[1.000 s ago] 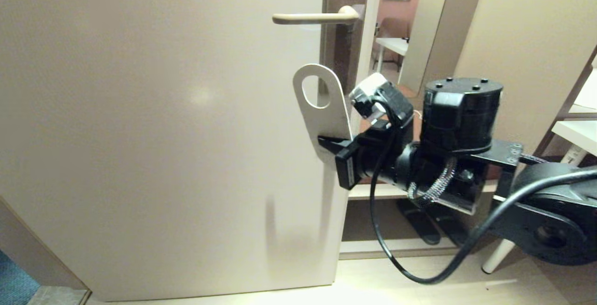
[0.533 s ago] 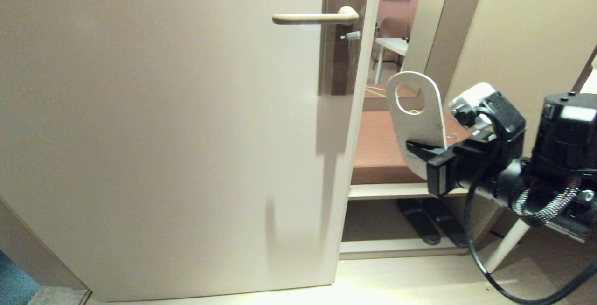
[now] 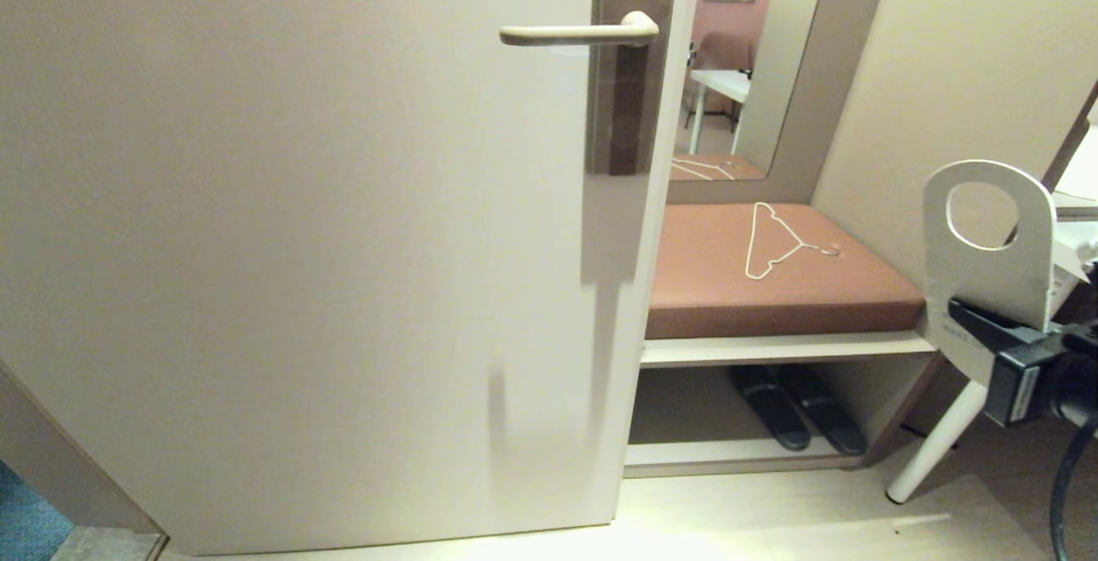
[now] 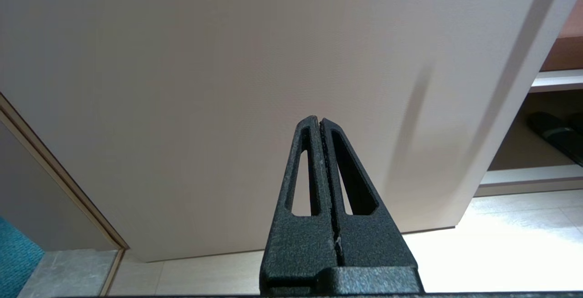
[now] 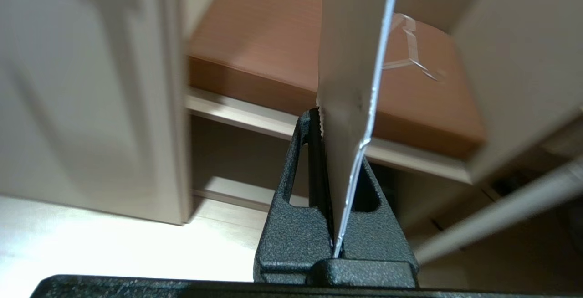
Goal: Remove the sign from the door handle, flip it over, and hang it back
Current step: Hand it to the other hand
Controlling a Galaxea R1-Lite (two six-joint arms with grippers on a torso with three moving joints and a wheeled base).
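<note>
Since a second ago I have carried the sign (image 3: 986, 274) away from the door's edge and out to my right, well clear of the door handle (image 3: 576, 32) — the lever now juts bare from its tall brown plate (image 3: 622, 115). My right gripper (image 3: 986, 327) is clamped on the sign's lower part, holding it upright with the round hole on top; in the right wrist view the thin card stands edge-on between the fingers (image 5: 314, 170), pinched firmly. The face turned to my head camera is the pale one. My left gripper (image 4: 321, 127) hangs low before the door (image 3: 300, 244), fingers pressed together on nothing.

So the first step looks done: the sign is off. Still ahead, I judge, are the turn-over and threading the hole back over the lever. A wire clothes hanger (image 3: 776, 244) lies on the brown bench cushion (image 3: 712, 286) — not my concern.
</note>
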